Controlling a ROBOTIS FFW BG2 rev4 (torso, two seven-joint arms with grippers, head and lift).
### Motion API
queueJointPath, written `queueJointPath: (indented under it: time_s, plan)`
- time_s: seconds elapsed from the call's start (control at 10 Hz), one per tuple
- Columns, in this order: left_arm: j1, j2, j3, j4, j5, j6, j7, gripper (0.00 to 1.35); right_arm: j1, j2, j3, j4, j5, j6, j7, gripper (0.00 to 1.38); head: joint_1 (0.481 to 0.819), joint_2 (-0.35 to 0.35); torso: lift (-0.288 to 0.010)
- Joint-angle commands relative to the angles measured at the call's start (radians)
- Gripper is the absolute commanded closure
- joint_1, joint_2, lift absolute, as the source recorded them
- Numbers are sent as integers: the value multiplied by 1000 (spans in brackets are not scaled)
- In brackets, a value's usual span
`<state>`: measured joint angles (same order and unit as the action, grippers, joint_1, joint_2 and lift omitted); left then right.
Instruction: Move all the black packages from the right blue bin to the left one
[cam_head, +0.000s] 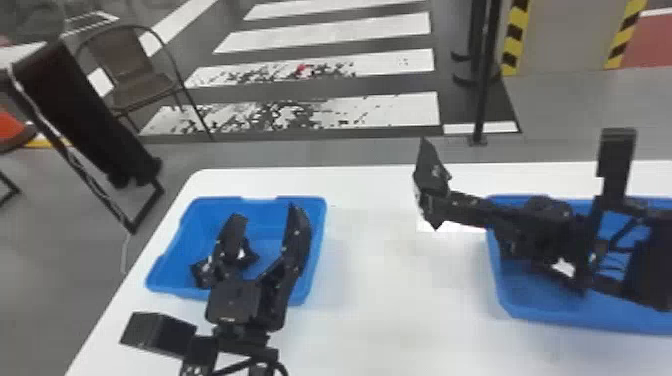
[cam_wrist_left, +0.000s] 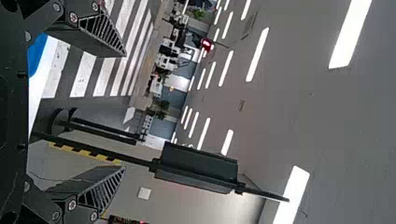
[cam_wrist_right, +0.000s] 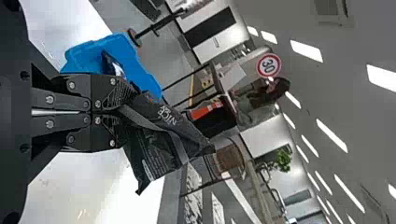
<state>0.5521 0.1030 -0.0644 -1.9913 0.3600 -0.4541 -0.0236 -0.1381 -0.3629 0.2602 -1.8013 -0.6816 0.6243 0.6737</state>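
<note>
Head view, near edge: what comes first?

"The left gripper (cam_head: 265, 212), reaching in from the bottom edge over the left blue bin (cam_head: 252, 199). Its two flat black fingers stand wide apart with nothing between them."

And the right gripper?

"The right gripper (cam_head: 452, 202) comes in from the right side, its fingers clamped together on a black package (cam_head: 430, 182). The package is held tilted in the space between the bins; the right wrist view shows its dark, creased wrapper with pale print."

What do the bins hold?

"The left one has another black package (cam_head: 201, 274) in it, partly hidden by the gripper. The right blue bin (cam_head: 550, 320) is largely covered by the arm, so its full contents cannot be told. Both bins sit on a white table (cam_head: 380, 300), well apart."

Farther off?

"A brown chair (cam_head: 135, 75) on grey floor, white crossing stripes (cam_head: 325, 35), and yellow-and-black tape (cam_head: 515, 35)."
</note>
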Motion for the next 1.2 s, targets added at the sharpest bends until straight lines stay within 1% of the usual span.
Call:
queueJointPath:
  time_s: [0.0, 0.2, 0.3, 0.4, 0.6, 0.7, 0.8, 0.9, 1.1]
  plan:
    - [-22, 14, -41, -8, 25, 0, -1, 197, -39, -16, 95, 13, -4, 2, 0, 1139, 695, 262, -154]
    - [-34, 29, -97, -37, 73, 5, 1, 197, -73, -25, 180, 40, -24, -1, -2, 1139, 695, 286, -154]
    - [-37, 37, -121, -52, 85, 32, 1, 199, -85, -30, 226, 35, -34, -8, -6, 1139, 695, 289, -154]
    - [-44, 46, -139, -57, 91, 86, -1, 217, -95, -33, 266, 28, -42, -18, -14, 1139, 695, 295, -154]
    - [-44, 49, -117, -96, 91, 253, -32, 282, -122, -41, 330, 28, -62, -30, -22, 1139, 695, 299, -154]
    - [-44, 50, -105, -108, 89, 290, -39, 282, -129, -44, 346, 28, -64, -30, -23, 1139, 695, 299, -154]
    - [-44, 49, -93, -128, 89, 351, -47, 282, -132, -45, 358, 28, -74, -35, -25, 1139, 695, 301, -154]
    - [-47, 50, -75, -155, 77, 434, -62, 283, -139, -48, 370, 26, -76, -35, -26, 1139, 695, 305, -154]
    - [-42, 50, -57, -162, 63, 466, -70, 297, -142, -51, 384, 28, -88, -43, -28, 1139, 695, 308, -154]
